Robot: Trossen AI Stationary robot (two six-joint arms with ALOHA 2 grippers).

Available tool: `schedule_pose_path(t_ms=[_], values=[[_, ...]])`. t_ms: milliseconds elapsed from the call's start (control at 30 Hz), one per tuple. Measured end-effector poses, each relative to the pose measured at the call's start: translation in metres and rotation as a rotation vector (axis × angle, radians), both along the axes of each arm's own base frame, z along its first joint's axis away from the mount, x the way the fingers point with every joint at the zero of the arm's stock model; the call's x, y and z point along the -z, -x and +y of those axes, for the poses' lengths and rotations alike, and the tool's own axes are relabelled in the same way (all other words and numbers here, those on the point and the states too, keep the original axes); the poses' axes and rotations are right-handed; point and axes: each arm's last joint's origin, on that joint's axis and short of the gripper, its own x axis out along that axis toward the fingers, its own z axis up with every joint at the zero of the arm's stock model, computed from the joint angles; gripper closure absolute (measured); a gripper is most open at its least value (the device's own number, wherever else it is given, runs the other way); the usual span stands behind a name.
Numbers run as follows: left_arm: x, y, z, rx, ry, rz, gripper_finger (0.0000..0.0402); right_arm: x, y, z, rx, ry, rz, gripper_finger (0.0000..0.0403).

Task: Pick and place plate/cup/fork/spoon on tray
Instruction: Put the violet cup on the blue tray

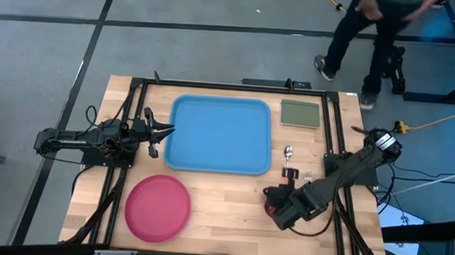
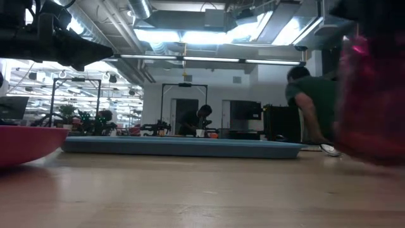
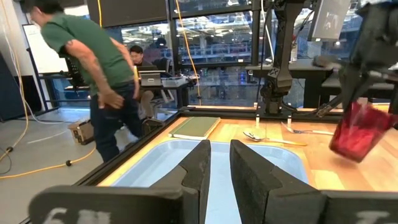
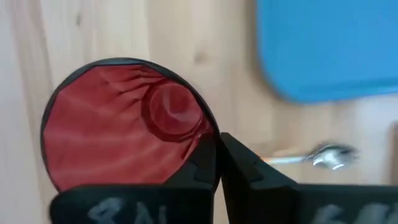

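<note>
The light-blue tray (image 1: 219, 135) lies at the table's middle, and the pink-red plate (image 1: 158, 207) sits flat near its front left corner. My right gripper (image 1: 274, 202) is shut on the dark red cup (image 4: 118, 124) over the wood right of the plate. In the left wrist view the cup (image 3: 357, 130) looks tilted. The spoon (image 1: 288, 152) and the fork (image 3: 305, 130) lie on the wood just right of the tray. My left gripper (image 3: 221, 168) hovers at the tray's left edge, open by a narrow gap, with nothing in it. My right gripper pinches the cup's rim wall (image 4: 208, 134), one finger inside the cup and one outside. The fingers come steeply from above. The cup hangs tilted below them and appears lifted off the wood.
An olive-green square pad (image 1: 300, 113) lies at the far right beside the tray. A black frame (image 1: 333, 125) borders the table. A person (image 1: 373, 26) walks beyond the far right corner, and another sits farther back (image 3: 140, 59). Bare wood lies between the plate and the cup.
</note>
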Motion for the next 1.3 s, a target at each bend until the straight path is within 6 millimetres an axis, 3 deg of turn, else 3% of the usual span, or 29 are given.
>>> schedule_pose_path(t_ms=[200,333,533,700,833,1033,1300], values=[[0.0,0.0,0.0,0.0,0.0,-0.001,0.0347,-0.051,-0.013,-0.033,-0.103,-0.027,-0.133,0.0395],[0.0,0.0,0.0,0.0,0.0,0.0,0.0346,-0.071,-0.022,-0.081,-0.099,-0.065,-0.179,0.0395],[0.0,0.0,0.0,-0.001,0.0,0.0,0.0346,-0.078,-0.043,-0.171,-0.04,-0.168,-0.223,0.0395],[0.0,0.0,0.0,0.0,0.0,0.0,0.0347,-0.072,-0.05,-0.245,0.106,-0.175,-0.281,0.0395],[0.0,0.0,0.0,0.0,0.0,-0.001,0.0346,-0.058,-0.052,-0.29,0.21,-0.173,-0.276,0.0395],[0.0,0.0,0.0,0.0,0.0,0.0,0.0346,-0.032,-0.072,-0.327,0.22,-0.229,-0.202,0.0395],[0.0,0.0,0.0,0.0,0.0,0.0,0.0347,-0.013,-0.088,-0.368,0.238,-0.268,-0.051,0.0395]])
